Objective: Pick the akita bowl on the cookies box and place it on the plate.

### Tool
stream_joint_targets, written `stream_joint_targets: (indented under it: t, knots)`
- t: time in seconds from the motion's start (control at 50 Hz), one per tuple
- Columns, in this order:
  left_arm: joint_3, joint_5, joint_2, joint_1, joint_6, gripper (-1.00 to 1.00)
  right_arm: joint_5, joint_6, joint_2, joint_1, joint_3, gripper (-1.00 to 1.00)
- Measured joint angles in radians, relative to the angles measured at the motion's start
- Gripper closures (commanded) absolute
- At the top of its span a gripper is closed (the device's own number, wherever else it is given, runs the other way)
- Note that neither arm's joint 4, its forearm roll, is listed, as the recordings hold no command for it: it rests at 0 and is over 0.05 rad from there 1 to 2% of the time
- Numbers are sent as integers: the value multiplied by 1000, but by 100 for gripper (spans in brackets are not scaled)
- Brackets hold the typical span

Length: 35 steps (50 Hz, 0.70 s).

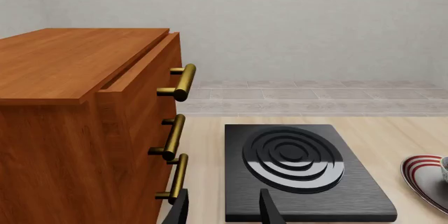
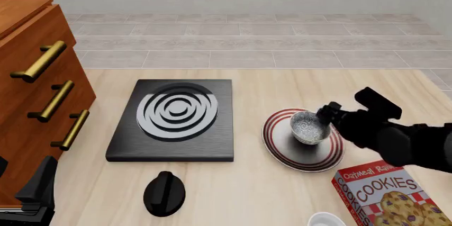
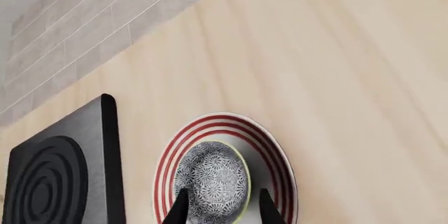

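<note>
Front view: light wood table with tiled floor beyond the far edge; tall wooden drawer cabinet at far left, three brass bar handles on its front, top drawer pulled slightly out in the left wrist view. Black stove slab with grey-white concentric rings sits left of centre, just right of the cabinet. Right arm comes in from the right, dark and bulky. Cookies box, red with "Oatmeal Raisin COOKIES" lettering, lies at the near right corner, partly cut off by the frame; nothing on top of it. Plate, white with red rings, lies right of the stove, near but apart, and far-left of the box. Akita bowl, speckled inside, upright over the plate's middle; cannot tell if it touches the plate. Right gripper has fingers apart, straddling the bowl's right rim, one each side; contact with the rim unclear. Black knob sits on the table near of the stove. Plain white round object at the near edge, left of the box, mostly cut off. Left gripper near the cabinet at near left, fingers spread, holding nothing, pointed at the stove.
</note>
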Motion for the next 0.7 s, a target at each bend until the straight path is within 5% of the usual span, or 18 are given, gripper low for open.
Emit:
stream_joint_targets:
  t: [0.32, 0.7]
  knots:
    - [0, 0, 0, 0, 0, -100, 245, -60, -360, 17, -10, -100]
    - [0, 0, 0, 0, 0, -100, 574, -197, -785, -3, -141, -100]
